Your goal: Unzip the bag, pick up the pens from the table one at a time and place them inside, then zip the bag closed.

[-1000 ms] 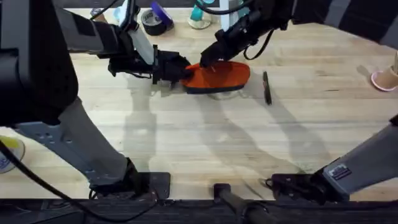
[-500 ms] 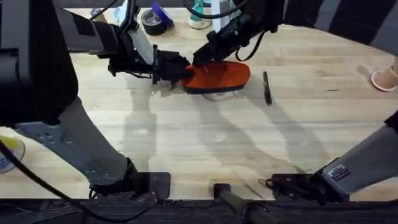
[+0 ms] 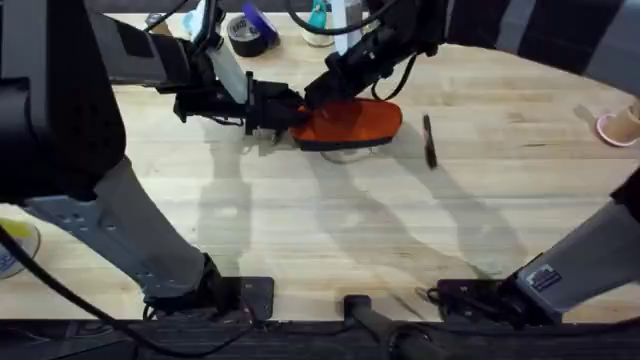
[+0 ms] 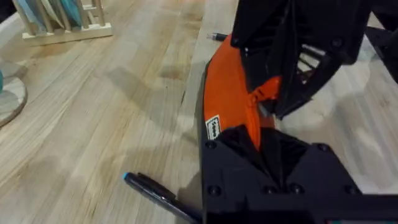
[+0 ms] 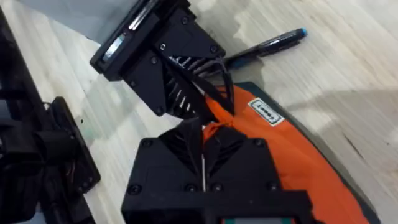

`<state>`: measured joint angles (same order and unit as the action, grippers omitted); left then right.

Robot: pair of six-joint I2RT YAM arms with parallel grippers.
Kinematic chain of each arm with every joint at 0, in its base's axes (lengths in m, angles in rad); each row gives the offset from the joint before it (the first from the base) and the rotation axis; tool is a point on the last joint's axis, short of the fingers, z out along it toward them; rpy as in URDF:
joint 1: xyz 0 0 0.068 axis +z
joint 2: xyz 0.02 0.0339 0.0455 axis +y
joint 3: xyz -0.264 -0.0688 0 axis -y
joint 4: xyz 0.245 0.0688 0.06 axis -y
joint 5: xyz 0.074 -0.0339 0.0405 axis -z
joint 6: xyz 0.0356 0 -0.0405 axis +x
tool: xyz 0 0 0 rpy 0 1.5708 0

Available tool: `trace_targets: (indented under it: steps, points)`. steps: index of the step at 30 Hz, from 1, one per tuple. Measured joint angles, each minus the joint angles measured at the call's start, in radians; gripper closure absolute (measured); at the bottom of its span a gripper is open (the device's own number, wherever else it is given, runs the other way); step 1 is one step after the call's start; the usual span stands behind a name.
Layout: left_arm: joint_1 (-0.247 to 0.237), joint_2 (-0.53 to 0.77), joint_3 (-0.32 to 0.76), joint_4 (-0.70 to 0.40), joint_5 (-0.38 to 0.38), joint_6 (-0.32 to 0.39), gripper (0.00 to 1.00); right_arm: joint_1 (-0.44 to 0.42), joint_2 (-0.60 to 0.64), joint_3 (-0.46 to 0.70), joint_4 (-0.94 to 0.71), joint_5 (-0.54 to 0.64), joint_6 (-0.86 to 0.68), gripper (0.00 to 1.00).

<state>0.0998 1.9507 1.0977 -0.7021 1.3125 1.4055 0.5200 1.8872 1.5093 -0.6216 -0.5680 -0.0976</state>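
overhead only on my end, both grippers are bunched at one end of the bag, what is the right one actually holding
Observer: The right wrist view shows the right gripper shut on a small orange tab on top of the bag.
Operator: and the left one
Observer: The left gripper pinches the bag's end fabric, next to a white label.
Operator: i count one pen, off past the bag's other end
Observer: A second pen, blue-tipped, lies on the table beside the left gripper.
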Motion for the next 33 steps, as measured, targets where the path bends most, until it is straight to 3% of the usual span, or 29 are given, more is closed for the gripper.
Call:
trace_targets:
  steps: [20,22,24,29,33]
  points:
    - [0.000,0.000,0.000,-0.001,0.000,0.000,0.958,-0.003,0.001,0.000,-0.018,-0.013,0.001,0.966]
    - [0.000,0.000,0.000,0.000,0.000,0.000,0.958,-0.004,0.001,0.000,-0.018,-0.019,0.004,0.873]
    - [0.000,0.000,0.000,0.000,-0.001,0.000,0.958,-0.004,0.001,0.000,-0.018,-0.031,0.006,0.700]
    - [-0.005,0.000,0.000,0.008,-0.008,-0.001,0.958,0.004,0.001,0.003,-0.024,-0.081,0.008,0.050]
    - [-0.006,0.000,0.002,0.008,-0.012,-0.003,0.958,0.007,0.001,0.007,-0.030,-0.088,0.009,0.006]
